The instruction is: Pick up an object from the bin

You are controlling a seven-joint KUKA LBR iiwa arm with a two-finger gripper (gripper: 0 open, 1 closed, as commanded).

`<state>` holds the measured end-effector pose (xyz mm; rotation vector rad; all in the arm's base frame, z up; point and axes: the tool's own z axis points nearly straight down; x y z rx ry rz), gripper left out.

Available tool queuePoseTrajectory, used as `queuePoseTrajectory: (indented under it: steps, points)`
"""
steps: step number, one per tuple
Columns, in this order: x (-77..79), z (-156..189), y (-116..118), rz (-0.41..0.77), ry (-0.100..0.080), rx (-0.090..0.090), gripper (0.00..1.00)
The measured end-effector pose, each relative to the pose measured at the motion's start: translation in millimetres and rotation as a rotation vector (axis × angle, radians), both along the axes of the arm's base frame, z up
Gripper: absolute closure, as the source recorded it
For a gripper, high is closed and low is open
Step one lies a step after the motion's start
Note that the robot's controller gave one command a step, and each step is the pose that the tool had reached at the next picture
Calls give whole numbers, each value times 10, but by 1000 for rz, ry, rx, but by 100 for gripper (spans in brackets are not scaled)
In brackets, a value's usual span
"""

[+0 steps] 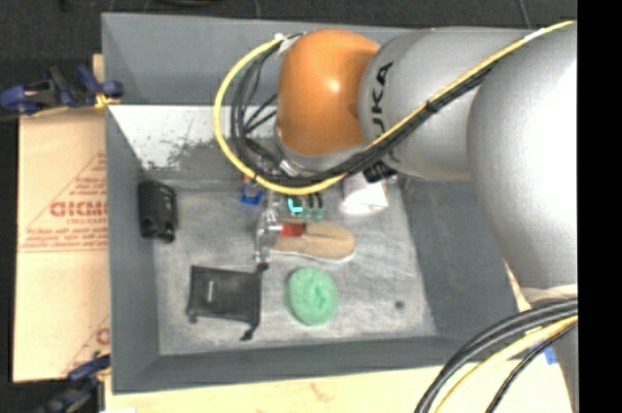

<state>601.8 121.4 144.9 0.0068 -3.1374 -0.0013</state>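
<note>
Grey metal bin [292, 355]: sloped walls, flat floor w/ dark speckles in the far-left corner. On the floor:

- Black stubby block [156, 210] at view-left, well apart from the rest.
- Flat black pouch [224, 293] near the front wall, left of ctr.
- Green rounded lump [312, 295] just beside the pouch, on its right, not touching it.
- Tan oval piece [319, 243] just behind the lump, lying flat, long axis across the bin.
- White item [367, 198] behind that, partly hidden under the arm.
- Small blue bit [252, 196] near ctr, too small to ID.
</note>
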Motion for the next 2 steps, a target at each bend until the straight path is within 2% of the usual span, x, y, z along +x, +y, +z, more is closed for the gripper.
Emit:
queuePoseTrajectory:
  steps: [1,2]
  points:
    - [20,42,-3,-2,-7,1,0]
    - [209,-294,-252,-57,-15,4,0]
